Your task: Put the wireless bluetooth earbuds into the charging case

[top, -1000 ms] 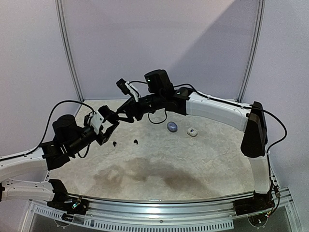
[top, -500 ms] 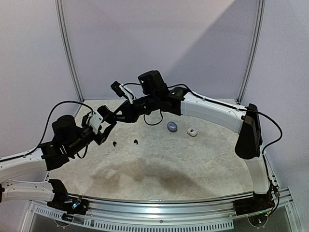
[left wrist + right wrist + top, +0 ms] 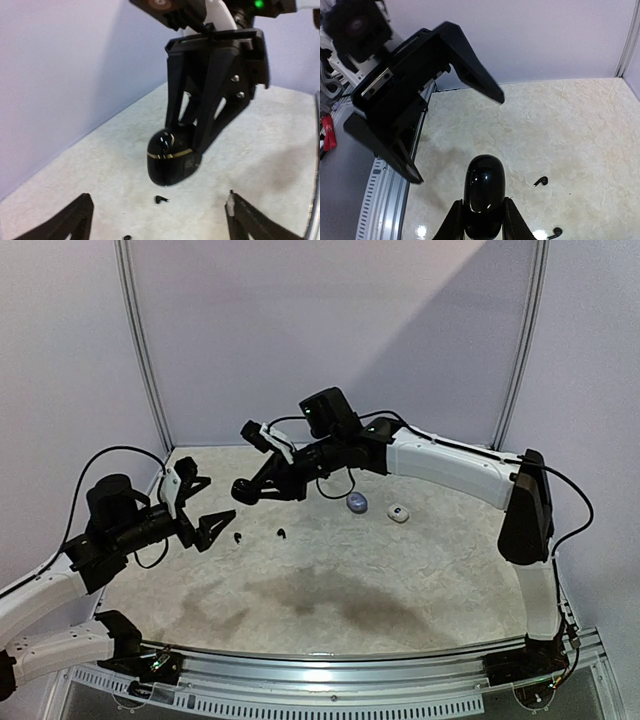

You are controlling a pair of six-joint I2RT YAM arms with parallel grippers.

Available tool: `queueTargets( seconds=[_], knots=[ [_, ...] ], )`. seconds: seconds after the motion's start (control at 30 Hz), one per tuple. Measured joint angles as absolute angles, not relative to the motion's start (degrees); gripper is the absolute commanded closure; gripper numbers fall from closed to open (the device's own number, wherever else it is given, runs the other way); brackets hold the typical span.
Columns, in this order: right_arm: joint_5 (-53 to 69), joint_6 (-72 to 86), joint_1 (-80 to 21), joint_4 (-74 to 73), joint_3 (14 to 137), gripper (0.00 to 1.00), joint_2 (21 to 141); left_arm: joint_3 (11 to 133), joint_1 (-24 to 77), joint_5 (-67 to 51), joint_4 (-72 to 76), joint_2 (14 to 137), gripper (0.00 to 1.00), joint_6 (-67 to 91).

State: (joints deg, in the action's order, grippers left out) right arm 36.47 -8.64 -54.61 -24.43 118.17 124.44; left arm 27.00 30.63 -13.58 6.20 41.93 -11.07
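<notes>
A glossy black charging case (image 3: 484,192) with a gold seam (image 3: 172,160) hangs above the table, lid closed, with my right gripper (image 3: 482,201) shut on its rear end. In the top view that right gripper (image 3: 248,487) sits left of centre. My left gripper (image 3: 210,504) stands open just left of the case, apart from it, with nothing between its fingers (image 3: 248,220). Two black earbuds (image 3: 238,536) (image 3: 281,533) lie on the table below; neither earbud lies under the case, and both earbuds (image 3: 540,181) (image 3: 555,232) show in the right wrist view.
A greyish pebble case (image 3: 357,502) and a white case (image 3: 399,513) lie on the marbled table right of centre. The back wall and left wall are close behind both grippers. A metal rail (image 3: 385,200) runs along the table's front edge.
My right gripper has shut on the black case. My left gripper has let go of it, opened wide and drawn back to the left.
</notes>
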Motion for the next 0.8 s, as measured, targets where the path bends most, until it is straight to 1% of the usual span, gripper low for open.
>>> queueTargets(
  seconds=[0.07,0.1,0.17,0.27,0.33,0.43,0.57,0.63,0.8],
  knots=[
    [38.3,-14.0,-54.0,-25.5,116.6,1.0,122.8,26.3,27.8,-21.8,4.7,40.8,0.25,-8.8],
    [39.3,-16.7,-53.8,-25.9,115.6,1.0,121.8,26.0,26.9,-25.5,4.4,40.4,0.28,-8.0],
    [41.1,-21.6,-53.6,-26.9,114.3,1.0,120.2,25.6,25.9,-32.3,4.0,40.0,0.28,-7.0],
    [42.7,-28.1,-54.4,-27.6,114.1,1.0,118.8,25.5,25.4,-39.4,3.8,40.0,0.26,-6.8],
    [43.2,-31.4,-55.2,-28.0,114.1,1.0,118.5,25.5,25.3,-41.9,3.8,40.0,0.28,-7.1],
    [43.7,-35.4,-56.7,-28.8,114.1,1.0,118.4,25.5,25.3,-44.3,4.1,40.3,0.4,-7.3],
    [43.7,-37.9,-57.8,-29.7,114.1,1.0,118.4,25.5,25.1,-45.0,5.3,41.0,0.49,-7.3],
    [43.6,-38.7,-58.1,-29.8,114.1,1.0,118.4,25.5,25.1,-45.1,5.5,41.1,0.53,-7.3],
    [43.5,-39.2,-58.2,-30.2,114.2,1.0,118.4,25.5,25.1,-45.7,5.8,41.3,0.58,-7.3]
  ],
)
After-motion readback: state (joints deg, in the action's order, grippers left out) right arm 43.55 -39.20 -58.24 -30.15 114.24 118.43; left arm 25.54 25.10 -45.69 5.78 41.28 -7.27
